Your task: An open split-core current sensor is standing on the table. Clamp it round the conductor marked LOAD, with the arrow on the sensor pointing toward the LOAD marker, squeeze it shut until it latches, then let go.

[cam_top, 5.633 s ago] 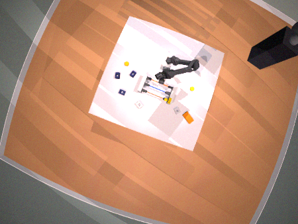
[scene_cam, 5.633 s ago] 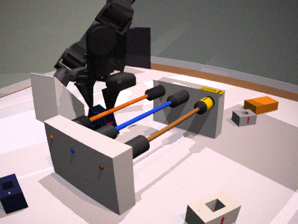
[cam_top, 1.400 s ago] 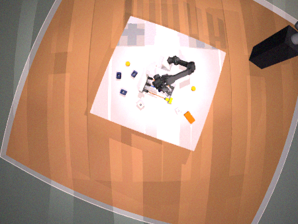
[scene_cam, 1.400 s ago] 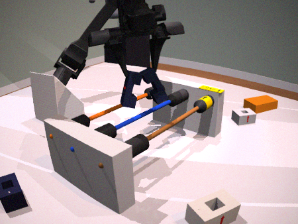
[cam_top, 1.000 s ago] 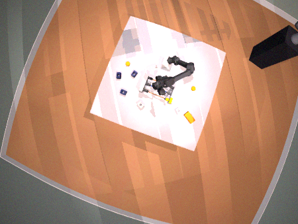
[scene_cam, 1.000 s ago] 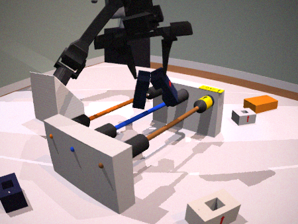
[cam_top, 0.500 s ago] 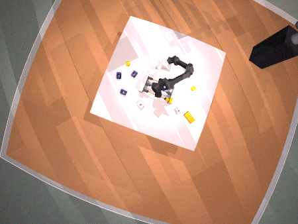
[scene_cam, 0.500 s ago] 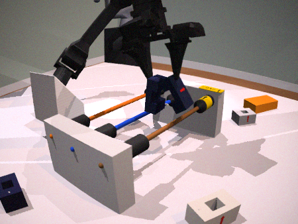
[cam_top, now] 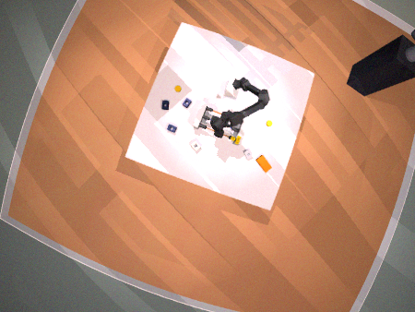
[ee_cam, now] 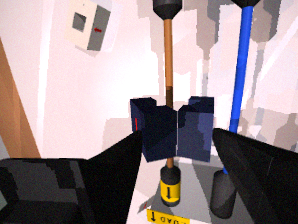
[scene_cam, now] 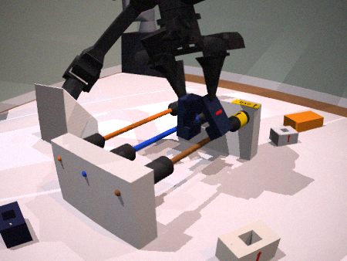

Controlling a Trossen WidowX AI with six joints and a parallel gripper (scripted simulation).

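My gripper (scene_cam: 196,96) (ee_cam: 176,134) (cam_top: 217,127) is shut on the dark blue split-core sensor (scene_cam: 200,117) (ee_cam: 170,130). The sensor sits astride the brown conductor (scene_cam: 189,150) (ee_cam: 169,60), close to that conductor's yellow ferrule (scene_cam: 242,117) (ee_cam: 170,190) and the yellow LOAD label (scene_cam: 246,103) (ee_cam: 167,218). In the wrist view the brown rod runs into the seam between the sensor's two halves and comes out below. In the exterior view the halves still spread like a V. A red mark (scene_cam: 219,112) (ee_cam: 135,123) shows on the half nearer the LOAD end.
The blue conductor (scene_cam: 154,139) (ee_cam: 242,65) and the orange conductor (scene_cam: 135,124) run beside it between a white end plate and a grey one. Loose blocks lie around: a grey one (scene_cam: 284,136), a cream one (scene_cam: 248,241) (ee_cam: 89,27), a dark blue one (scene_cam: 13,224) and an orange box (scene_cam: 304,120).
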